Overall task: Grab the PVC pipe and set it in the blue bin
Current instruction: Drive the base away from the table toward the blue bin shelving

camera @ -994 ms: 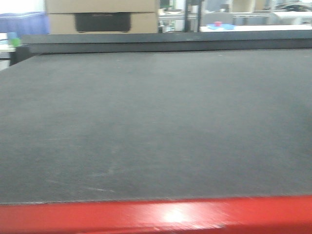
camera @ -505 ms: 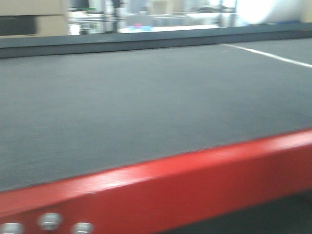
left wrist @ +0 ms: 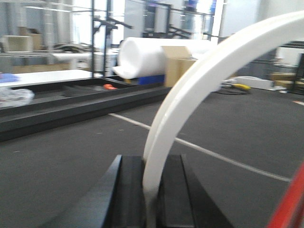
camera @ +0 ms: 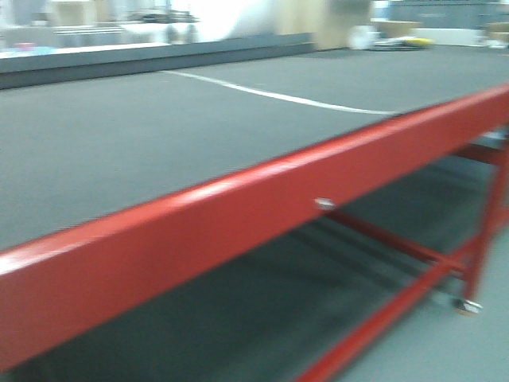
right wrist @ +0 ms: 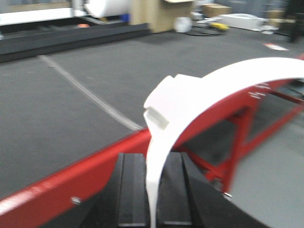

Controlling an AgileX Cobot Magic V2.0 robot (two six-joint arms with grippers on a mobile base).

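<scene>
A white foam roll (left wrist: 147, 57) and a cardboard box (left wrist: 178, 69) stand beyond the black trough (left wrist: 71, 100) at the far side of the grey worktop (camera: 119, 135). A white line (camera: 278, 97) crosses the worktop, which has a red rail (camera: 238, 207) along its edge. The left tool (left wrist: 151, 164) is shut and empty; its own white curved part rises from between its fingers and arcs up to the right. The right tool (right wrist: 151, 161) likewise has a white arc with its tab (right wrist: 156, 118) showing. The workshop behind is blurred.

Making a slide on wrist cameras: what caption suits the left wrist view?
Left gripper is shut and empty; its own white curved part arcs up and right over the dark table.
</scene>
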